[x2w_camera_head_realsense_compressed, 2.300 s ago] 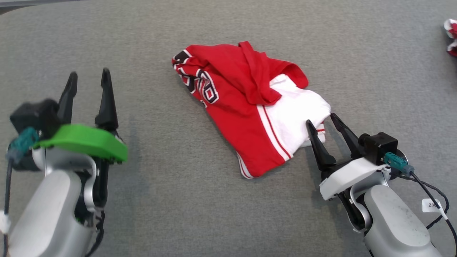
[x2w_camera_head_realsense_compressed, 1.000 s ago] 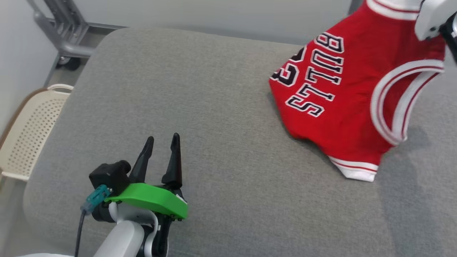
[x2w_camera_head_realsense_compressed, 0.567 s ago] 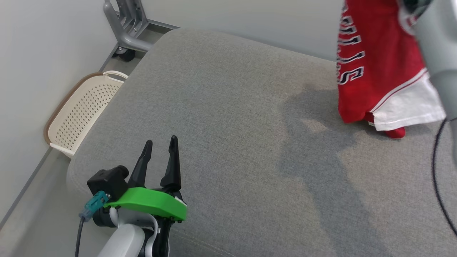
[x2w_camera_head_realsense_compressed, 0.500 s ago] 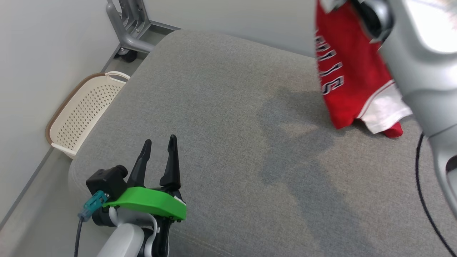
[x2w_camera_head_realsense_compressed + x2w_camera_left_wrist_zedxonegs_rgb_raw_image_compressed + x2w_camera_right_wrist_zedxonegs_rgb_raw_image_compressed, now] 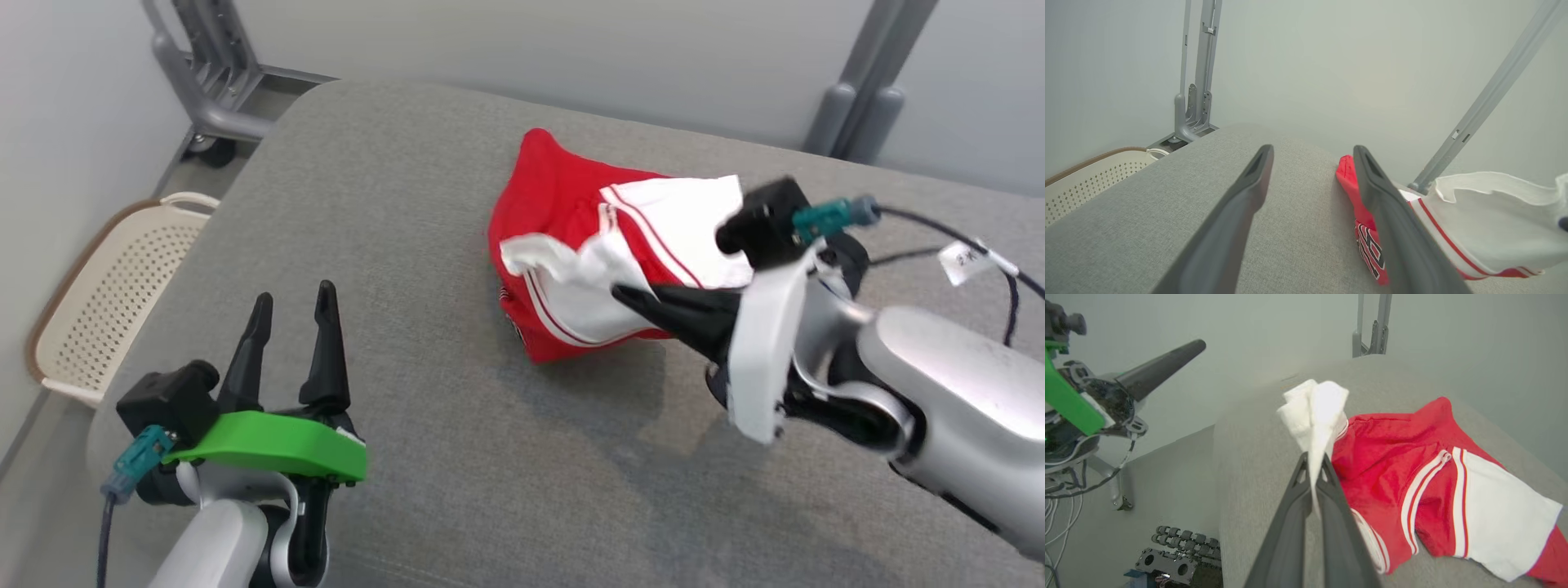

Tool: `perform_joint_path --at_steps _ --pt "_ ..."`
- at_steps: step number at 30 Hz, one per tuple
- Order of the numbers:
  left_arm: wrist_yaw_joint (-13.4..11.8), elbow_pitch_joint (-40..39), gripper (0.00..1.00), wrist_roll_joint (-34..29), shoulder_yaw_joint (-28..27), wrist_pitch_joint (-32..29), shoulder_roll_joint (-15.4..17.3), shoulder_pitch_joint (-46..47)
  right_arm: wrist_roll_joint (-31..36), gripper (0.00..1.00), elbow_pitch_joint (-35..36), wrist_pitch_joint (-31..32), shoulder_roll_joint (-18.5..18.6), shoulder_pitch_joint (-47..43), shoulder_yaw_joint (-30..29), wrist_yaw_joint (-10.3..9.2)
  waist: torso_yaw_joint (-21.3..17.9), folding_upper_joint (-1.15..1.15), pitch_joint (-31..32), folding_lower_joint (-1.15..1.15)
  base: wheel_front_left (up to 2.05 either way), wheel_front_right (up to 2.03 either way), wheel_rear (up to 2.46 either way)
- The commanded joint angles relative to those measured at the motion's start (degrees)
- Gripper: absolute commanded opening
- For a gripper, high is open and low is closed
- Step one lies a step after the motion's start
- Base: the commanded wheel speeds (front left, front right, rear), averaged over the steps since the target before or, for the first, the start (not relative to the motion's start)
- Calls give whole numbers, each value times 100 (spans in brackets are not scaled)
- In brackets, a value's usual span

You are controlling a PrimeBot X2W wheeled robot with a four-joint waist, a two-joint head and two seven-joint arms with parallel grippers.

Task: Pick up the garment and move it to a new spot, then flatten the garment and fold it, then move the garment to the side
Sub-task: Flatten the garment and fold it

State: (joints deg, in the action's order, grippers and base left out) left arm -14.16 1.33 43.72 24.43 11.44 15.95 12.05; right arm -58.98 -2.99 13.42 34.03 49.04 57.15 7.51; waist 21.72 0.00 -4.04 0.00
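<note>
Right gripper (image 5: 622, 292) clamped on a white fold of the garment (image 5: 555, 204), fingers pinched together, cloth poking out past the tips in the right wrist view. Rest of the garment is a red-and-white heap resting on the grey padded surface (image 5: 392, 196), just beyond and left of those tips. It's crumpled, so no clear long axis. Right arm is on it. Left gripper (image 5: 294, 296) has its fingers spread, holds nothing and is raised near the surface's near-left edge, well apart, with the garment ahead and to its right. Likely next: let go, then spread it flat with both arms. Perforated cream basket (image 5: 90, 310) on the floor at left, grey metal stand (image 5: 204, 90) behind, pale wall.
</note>
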Motion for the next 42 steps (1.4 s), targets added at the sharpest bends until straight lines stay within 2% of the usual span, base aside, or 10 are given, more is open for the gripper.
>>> perform_joint_path --at_steps 1,10,14,18,22,30,31,32,33,42 --pt "-45 -86 100 -54 -27 -27 78 -45 -68 0 270 69 252 -300 22 -3 -482 0 -171 0 0 0 0" --pt "-174 -403 100 -203 -28 -265 296 242 -437 0 1466 354 1702 -2123 115 -1 -1234 0 -442 0 0 0 0" --pt "-204 -449 100 -231 -36 -315 337 316 -266 0 1314 157 2023 -2654 3 -1 -1498 0 -529 0 0 0 0" --pt "-215 -472 100 -242 8 -371 356 330 -12 0 678 -252 2258 -2894 -441 -2 -1690 0 -598 0 0 0 0" --pt "-227 -473 100 -258 65 -424 368 372 531 0 -200 -699 2248 -2813 -967 -2 -1838 0 -713 0 0 0 0" --pt "-4 -60 100 -217 425 -572 69 646 1323 0 -1515 -1457 1530 -2681 -1487 -3 -1862 0 -923 0 0 0 0" --pt "45 33 100 -223 479 -602 39 700 1378 28 -1624 -1558 1454 -2674 -1538 -4 -1855 0 -935 0 0 0 0" --pt "95 132 100 -212 524 -623 7 754 1445 86 -1727 -1642 1372 -2681 -1572 -4 -1848 0 -943 0 0 0 0" --pt "141 239 100 -198 565 -658 -15 810 1498 100 -1816 -1725 1297 -2696 -1620 -4 -1846 0 -947 0 0 0 0" --pt "597 1381 100 -6 710 -972 -123 1423 1833 100 -1922 -2335 904 -2949 -2385 -4 -2122 0 -959 0 0 0 0"
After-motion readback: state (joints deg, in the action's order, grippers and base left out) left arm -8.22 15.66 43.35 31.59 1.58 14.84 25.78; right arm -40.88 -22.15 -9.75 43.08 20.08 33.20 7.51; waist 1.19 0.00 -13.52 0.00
